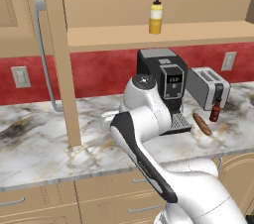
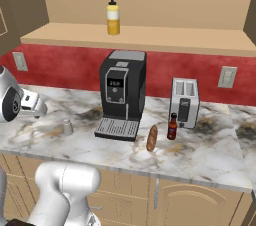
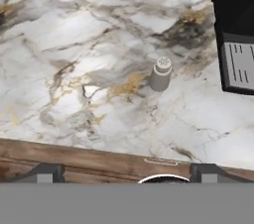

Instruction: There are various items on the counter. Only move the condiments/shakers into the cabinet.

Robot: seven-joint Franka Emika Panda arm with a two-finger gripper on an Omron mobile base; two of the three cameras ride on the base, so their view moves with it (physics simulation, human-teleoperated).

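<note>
The white arm [image 1: 149, 134] rises from the base and bends forward over the counter [image 1: 44, 143]. The tool [image 3: 124, 174] hangs above the front edge with its tips spread wide, pinching nothing. From the hand, the grey shaker [image 3: 160, 74] stands upright at about one o'clock, left of the coffee machine [image 3: 235, 29]. The right base camera adds the yellow bottle [image 2: 113, 16] on the cabinet shelf [image 2: 150, 39], plus the red sauce bottle [image 2: 172, 127] and baguette [image 2: 151, 138] near the toaster [image 2: 184, 102].

No readable text anywhere. Coffee machine [image 2: 122, 90] has a small lit display, its characters too blurred to make out. Yellow squeeze bottle [image 2: 113, 16] carries a pale label band, nothing legible on it.
</note>
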